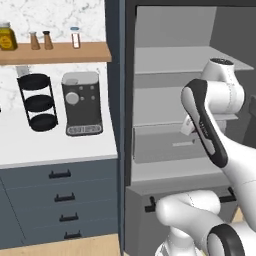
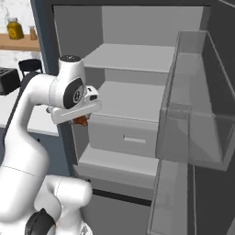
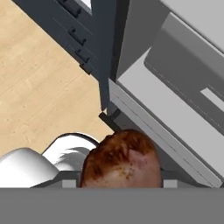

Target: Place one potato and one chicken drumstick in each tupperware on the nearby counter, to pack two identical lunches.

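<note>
The jaws are closed partway on a chicken drumstick (image 3: pixel 120 159), its reddish-brown bulk sitting low in the middle of the hand view, so it looks carried rather than resting on anything. In the right base view the gripper (image 2: pixel 81 119) hangs at centre left in front of the open fridge (image 2: pixel 133 101), a sliver of the meat showing beneath the hand; held clear of the shelves, it appears ready to travel. The white surface (image 1: pixel 55 145) lies at the left of the left base view, carrying a coffee machine (image 1: pixel 81 103) and a black tiered rack (image 1: pixel 38 102).
</note>
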### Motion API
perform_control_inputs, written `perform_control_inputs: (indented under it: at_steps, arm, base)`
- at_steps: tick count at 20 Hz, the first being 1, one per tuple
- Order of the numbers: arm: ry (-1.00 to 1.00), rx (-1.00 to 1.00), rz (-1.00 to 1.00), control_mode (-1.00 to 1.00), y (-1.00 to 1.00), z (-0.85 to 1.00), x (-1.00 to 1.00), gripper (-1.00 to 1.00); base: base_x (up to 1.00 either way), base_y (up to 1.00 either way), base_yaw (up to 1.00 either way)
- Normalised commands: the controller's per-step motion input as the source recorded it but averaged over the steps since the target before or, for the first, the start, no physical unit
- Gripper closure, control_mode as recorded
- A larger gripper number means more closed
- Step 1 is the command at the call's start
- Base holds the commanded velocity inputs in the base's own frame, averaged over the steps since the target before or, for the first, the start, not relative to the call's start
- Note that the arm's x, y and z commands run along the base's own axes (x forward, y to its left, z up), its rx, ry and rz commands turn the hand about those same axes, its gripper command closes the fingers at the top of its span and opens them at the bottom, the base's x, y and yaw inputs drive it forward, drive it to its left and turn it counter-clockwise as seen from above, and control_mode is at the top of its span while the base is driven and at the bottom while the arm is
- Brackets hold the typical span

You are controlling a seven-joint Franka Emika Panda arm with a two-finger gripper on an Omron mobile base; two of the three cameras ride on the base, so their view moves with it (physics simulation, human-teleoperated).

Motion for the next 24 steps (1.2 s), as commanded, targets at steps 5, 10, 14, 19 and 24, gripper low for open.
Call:
perform_control_inputs:
  at_steps: [5, 10, 14, 19, 24]
  arm:
    - [0.00, 0.00, 0.00, 1.00, 0.00, 0.00, 0.00, 1.00]
    - [0.00, 0.00, 0.00, 1.00, 0.00, 0.00, 0.00, 1.00]
    - [0.00, 0.00, 0.00, 1.00, 0.00, 0.00, 0.00, 1.00]
    - [0.00, 0.00, 0.00, 1.00, 0.00, 0.00, 0.00, 1.00]
    - [0.00, 0.00, 0.00, 1.00, 0.00, 0.00, 0.00, 1.00]
  base:
    - [0.00, 0.97, 0.11]
    - [0.10, 1.00, 0.09]
    - [0.19, 1.00, 0.03]
    - [0.26, 1.00, -0.03]
    - [0.57, 1.00, -0.15]
